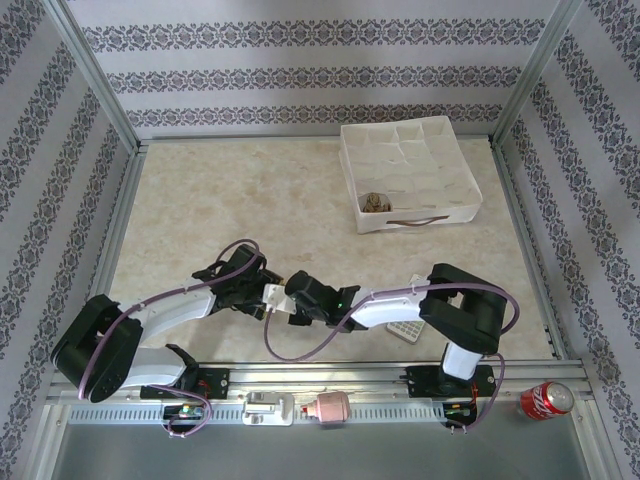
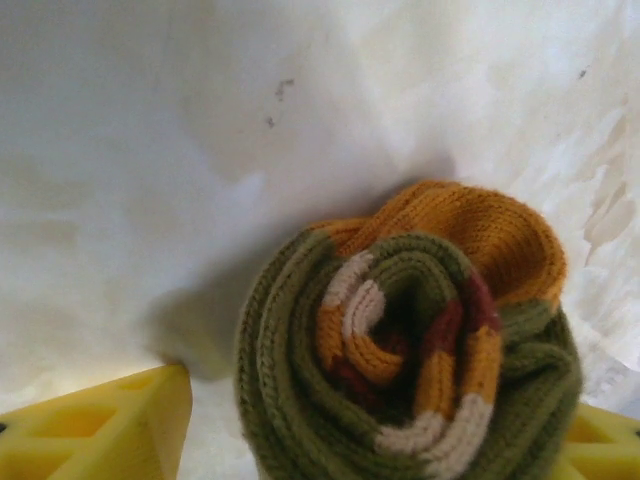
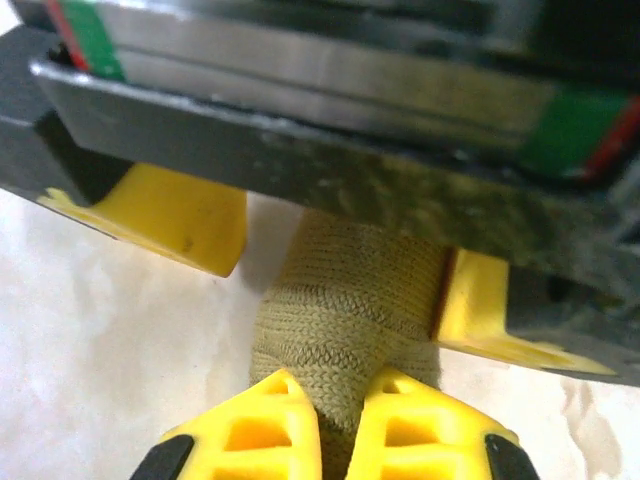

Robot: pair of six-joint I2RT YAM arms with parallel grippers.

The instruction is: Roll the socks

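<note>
Pinching what, the right hand (image 3: 338, 425)?

It is gripping the rolled olive-green knit sock with orange and cream bands (image 2: 410, 340).

And the left hand (image 2: 375, 425)?

Standing open around that sock, lying on the beige surface (image 1: 250, 200) well apart from the white divided box (image 1: 415, 222).

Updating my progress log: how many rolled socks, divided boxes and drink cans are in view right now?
White fabric divided box: 1
Rolled fabric socks: 2 (olive green and orange knit roll, brownish patterned roll inside that box)
Red metal drink can: 1
Total: 4
</note>
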